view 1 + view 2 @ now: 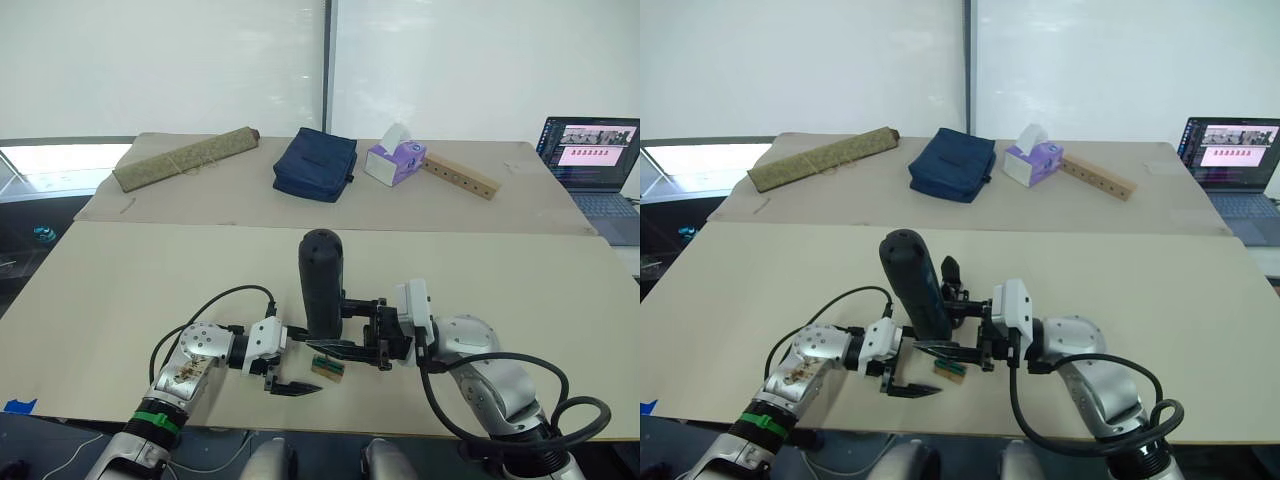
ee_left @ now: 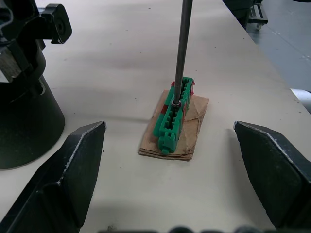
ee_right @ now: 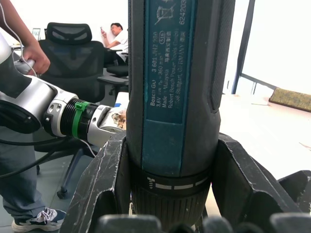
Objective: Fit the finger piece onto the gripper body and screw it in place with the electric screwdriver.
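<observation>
Fingers first: right gripper [image 3: 170, 194] is clamped around the electric screwdriver [image 1: 321, 282], held upright with its bit dropping onto the green-topped block [image 2: 173, 114]. Left gripper [image 1: 292, 382] sits spread wide just beside that block, holding nothing. Looks like screwing hasn't started on the real parts. Can't make out the finger piece or gripper body for sure near the block.

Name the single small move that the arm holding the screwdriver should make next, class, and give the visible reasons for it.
Probably lift the electric screwdriver straight up. The right gripper is shut on it, upright, and its bit is planted in the green-topped block, perhaps picking up a screw. The left gripper waits open on either side of the block.
</observation>
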